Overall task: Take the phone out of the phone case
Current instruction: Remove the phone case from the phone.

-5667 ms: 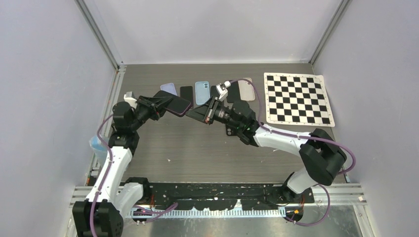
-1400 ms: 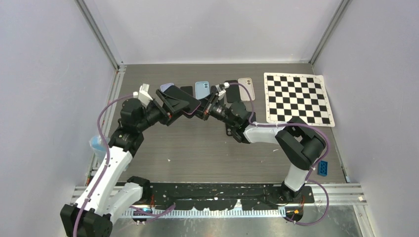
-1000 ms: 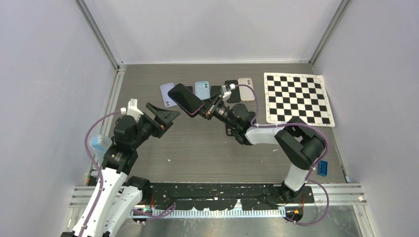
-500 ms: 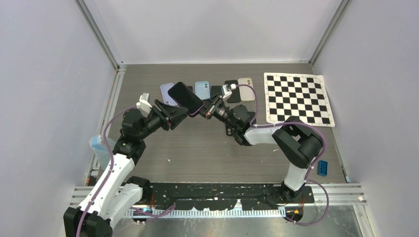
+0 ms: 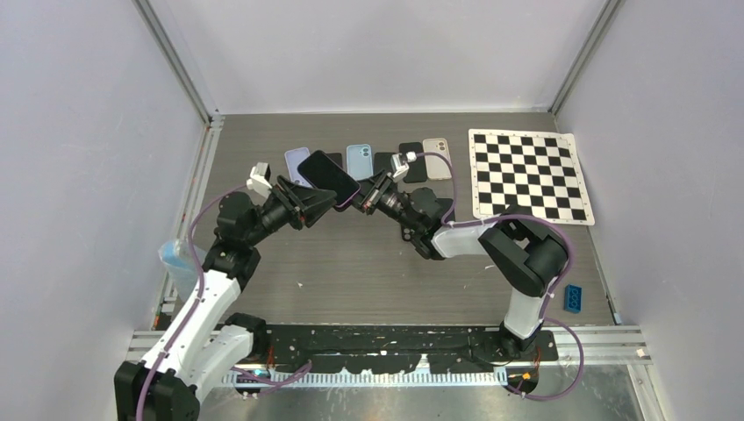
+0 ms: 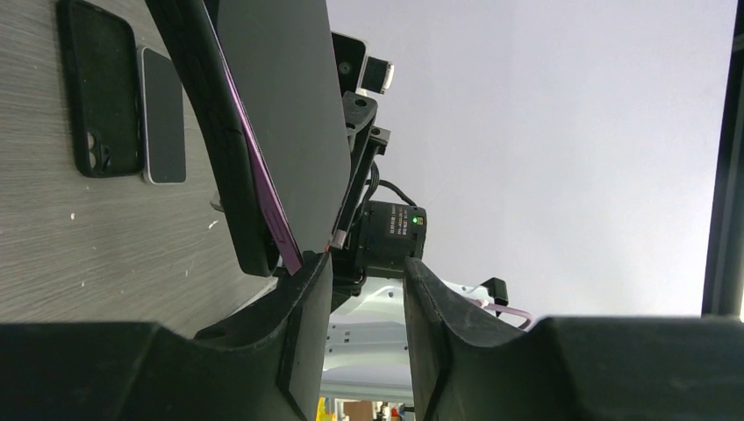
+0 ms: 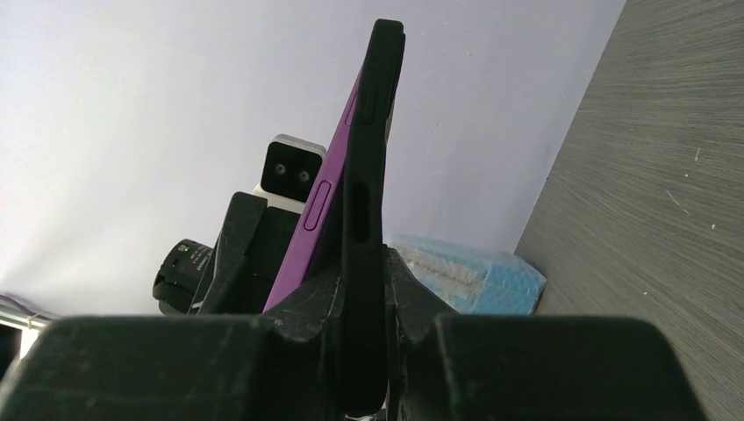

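Above the bench's (image 5: 351,272) middle, the right fingers (image 7: 411,296) pinch the black case (image 7: 364,219), the purple phone (image 5: 326,175) partly out of it. The left fingers (image 6: 303,324) stand slightly spread at its corner. A row of handsets (image 5: 359,160) lies beneath.

Checkerboard mat (image 5: 529,175), blue block (image 5: 573,298)

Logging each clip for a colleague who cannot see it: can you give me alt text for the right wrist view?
The right gripper is clamped on the edge of a black phone case seen edge-on, with a purple phone showing along its left side. Behind are the left arm's wrist camera, a blue object and the grey table.
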